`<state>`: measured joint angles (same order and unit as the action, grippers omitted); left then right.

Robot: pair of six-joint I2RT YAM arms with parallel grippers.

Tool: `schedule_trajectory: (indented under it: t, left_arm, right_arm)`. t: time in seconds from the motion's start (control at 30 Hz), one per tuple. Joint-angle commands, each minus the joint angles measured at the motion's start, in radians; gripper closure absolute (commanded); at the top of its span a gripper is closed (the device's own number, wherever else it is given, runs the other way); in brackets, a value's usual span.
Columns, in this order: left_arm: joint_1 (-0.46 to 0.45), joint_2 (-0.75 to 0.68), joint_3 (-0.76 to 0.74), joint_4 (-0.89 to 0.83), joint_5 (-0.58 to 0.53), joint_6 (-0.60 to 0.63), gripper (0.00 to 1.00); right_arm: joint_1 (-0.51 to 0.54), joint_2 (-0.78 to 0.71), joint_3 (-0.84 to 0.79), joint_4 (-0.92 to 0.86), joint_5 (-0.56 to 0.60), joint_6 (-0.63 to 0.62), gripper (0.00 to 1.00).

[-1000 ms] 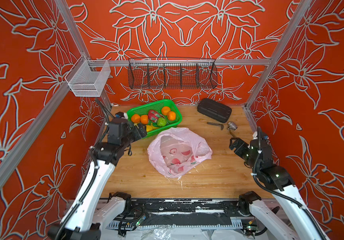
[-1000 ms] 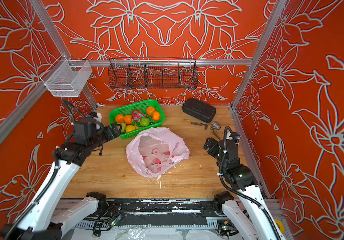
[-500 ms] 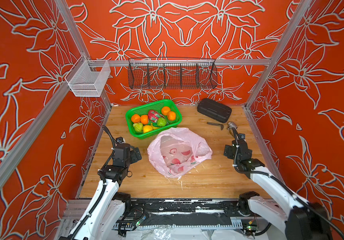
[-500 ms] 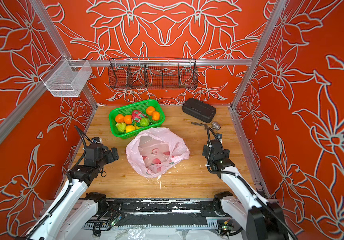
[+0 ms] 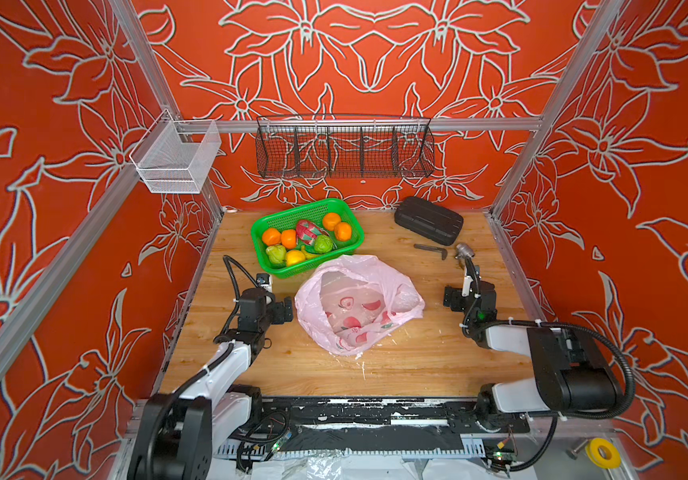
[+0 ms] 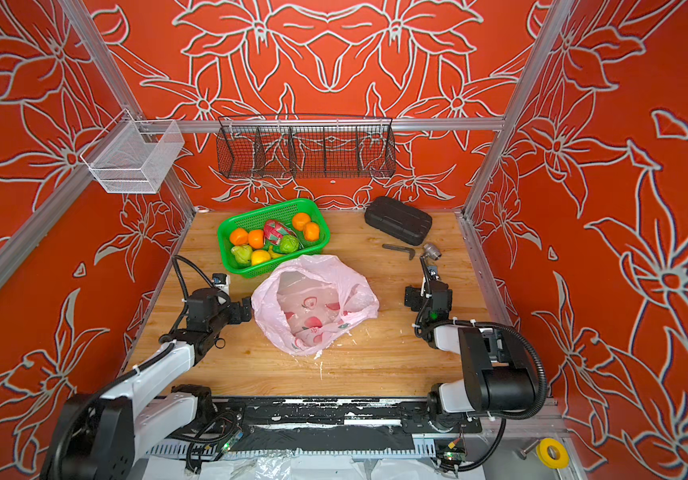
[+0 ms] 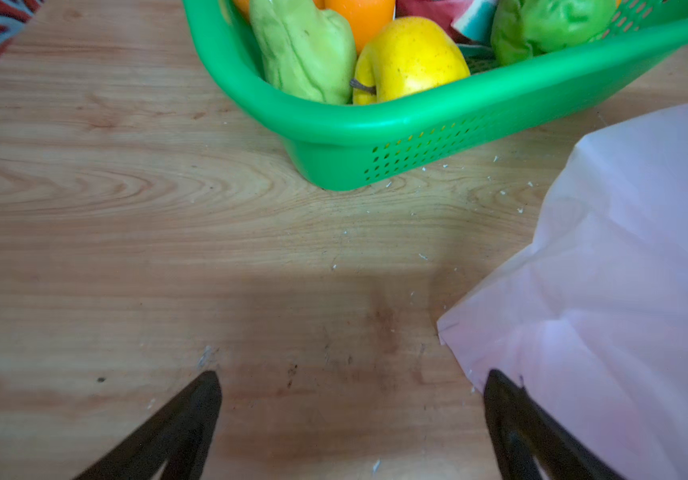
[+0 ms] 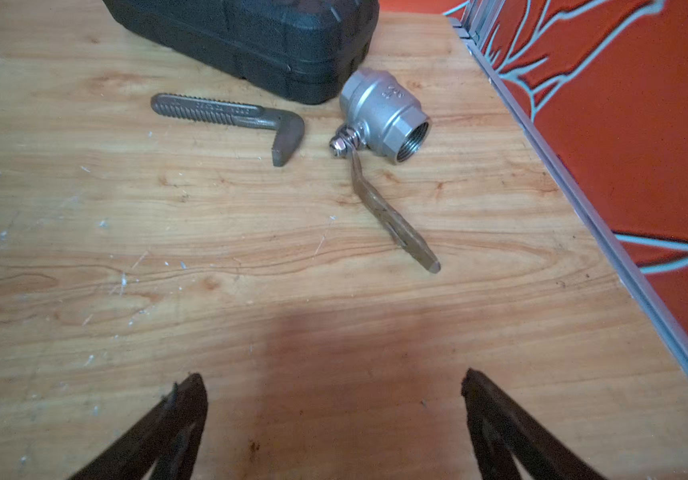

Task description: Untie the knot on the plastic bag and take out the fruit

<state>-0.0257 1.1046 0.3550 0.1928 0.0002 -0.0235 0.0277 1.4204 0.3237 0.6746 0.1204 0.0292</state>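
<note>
Parking, I judge: my left end effector (image 7: 352, 374) and right end effector (image 8: 334, 374) flank the thin pink plastic bag (image 5: 359, 307), both spread, empty; toy fruit (image 5: 288, 239) lies in the green perforated basket (image 5: 295, 271) at eleven o'clock. Mustn't snag film.

4 oranges (image 5: 271, 237), 2 green fruits (image 5: 323, 244), 1 yellow apple (image 5: 295, 257), 1 dragon fruit (image 5: 307, 231), 1 bag (image 5: 396, 291).

table (image 5: 417, 353): bare wood, white flecks | green basket (image 5: 288, 271): back, left of middle | black case (image 5: 428, 220): back right, flat | toothed metal bar (image 5: 431, 249): near case | steel valve (image 5: 463, 250): beside bar | black wire rack (image 5: 344, 151): back wall | white mesh bin (image 5: 174, 160): left rail
</note>
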Motion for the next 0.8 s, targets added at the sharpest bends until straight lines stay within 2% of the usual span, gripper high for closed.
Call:
schedule_trajectory:
  t: [0.0,0.03,0.1,0.13,0.17,0.2,0.23,0.77]
  left_arm:
    - [0.007,0.102,0.081,0.138,0.061,0.097,0.03]
    - [0.012,0.128,0.075,0.183,0.066,0.107,0.03]
    - [0.051,0.215,0.024,0.330,0.107,0.085,0.02]
    - [0.064,0.249,0.005,0.413,0.122,0.073,0.03]
    - [0.084,0.251,0.022,0.370,0.119,0.050,0.03]
    - [0.098,0.244,0.072,0.254,0.112,0.033,0.02]
    - [0.098,0.252,0.062,0.303,0.103,0.028,0.03]
    - [0.099,0.241,0.061,0.284,0.100,0.027,0.03]
  right_arm:
    - [-0.002,-0.001,-0.004,0.136,-0.050,-0.027,0.03]
    - [-0.002,-0.016,0.008,0.088,-0.047,-0.028,0.03]
    - [0.000,0.008,-0.011,0.171,-0.050,-0.030,0.03]
    - [0.000,-0.003,-0.007,0.147,-0.051,-0.031,0.03]
    - [0.000,-0.016,0.008,0.093,-0.050,-0.032,0.03]
    - [-0.001,-0.006,0.001,0.123,-0.051,-0.033,0.03]
    - [0.000,-0.001,-0.003,0.142,-0.051,-0.033,0.03]
    - [0.001,0.016,0.037,0.074,-0.047,-0.030,0.03]
